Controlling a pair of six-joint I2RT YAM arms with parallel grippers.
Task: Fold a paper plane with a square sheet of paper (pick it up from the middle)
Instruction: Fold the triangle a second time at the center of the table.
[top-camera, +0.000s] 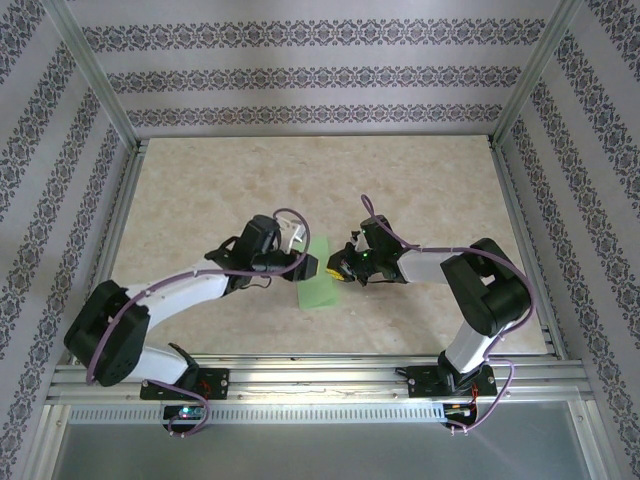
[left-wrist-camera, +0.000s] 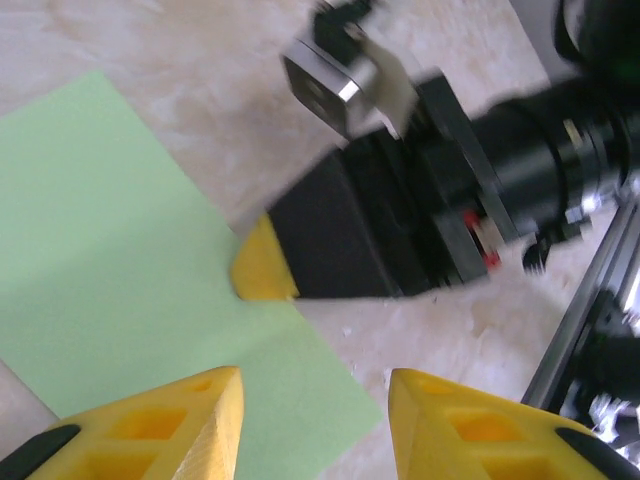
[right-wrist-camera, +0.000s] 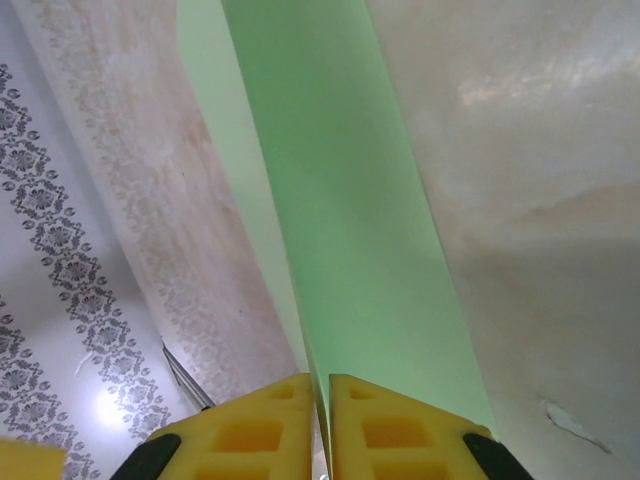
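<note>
item: square sheet of paper (top-camera: 320, 272), pale green, lying as a narrow strip on the worktop (top-camera: 250, 190) between the arms. right end effector (right-wrist-camera: 320, 385) is pinching its edge, seemingly to raise a flap. left end effector (left-wrist-camera: 315, 385) is hovering parted and empty, likely waiting to pin it.

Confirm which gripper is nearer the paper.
Right. The right gripper pinches the paper by one edge, which sits between its fingers. The left gripper hangs open over the opposite side, gripping nothing.
</note>
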